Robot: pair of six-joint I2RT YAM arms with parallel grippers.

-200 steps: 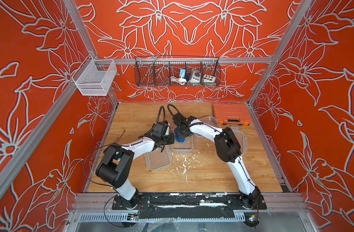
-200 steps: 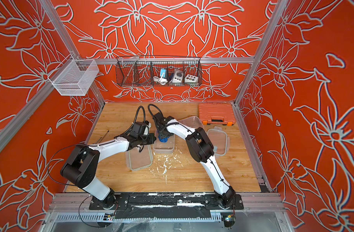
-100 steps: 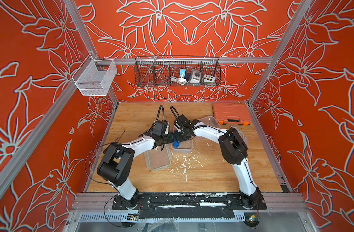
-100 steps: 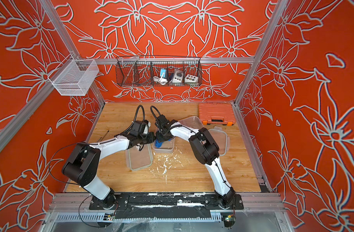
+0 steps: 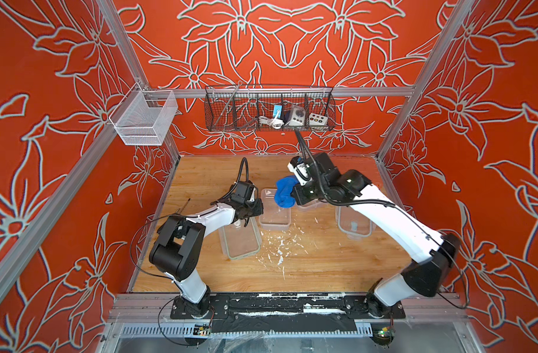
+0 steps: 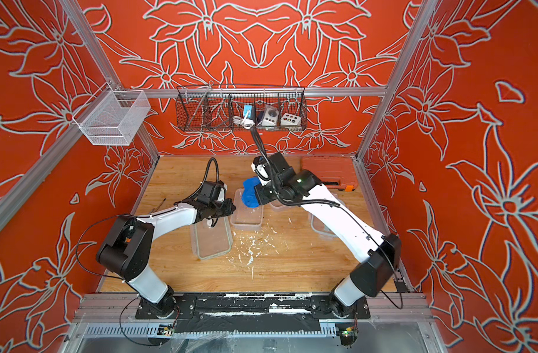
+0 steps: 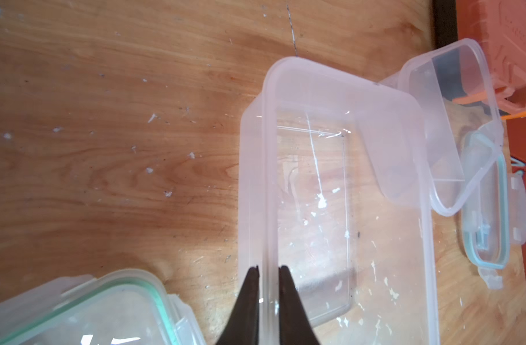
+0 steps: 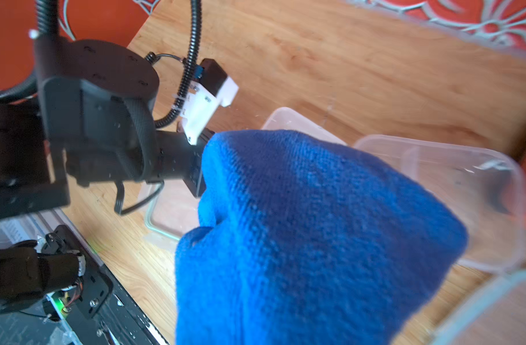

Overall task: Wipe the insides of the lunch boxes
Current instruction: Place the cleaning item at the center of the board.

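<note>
Top views, both: the wooden table (image 5: pixel 322 269) fills the middle and lower centre of the frame. I see the left arm (image 5: pixel 200 220) reach in from lower left and the right arm (image 5: pixel 393 223) from lower right, wrists close together just above frame centre. In a top view the orange tool case (image 6: pixel 329 174) sits upper right on the table, behind the right arm. A green-rimmed lid (image 5: pixel 240 241) lies left of centre, its upper end under the left wrist. A second lid (image 5: pixel 354 227) lies right of centre, partly under the right arm.

Between the lids, the first lunch box (image 5: pixel 274 224) stands open and upright at frame centre. In the left wrist view the second lunch box (image 7: pixel 453 119) is tilted, propped against a corner of the first.

The blue cloth (image 5: pixel 284 191) hangs bunched over the first box's upper right corner; I can't tell if it touches. The right gripper (image 5: pixel 295 194) is clamped on that cloth, fingers buried in it. The left gripper (image 7: pixel 269 268) has its fingers nearly together, one on either side of the first box's long wall. I can't tell whether they pinch it or only flank it.

White crumbs (image 5: pixel 280 247) scatter below the box, some inside it.
</note>
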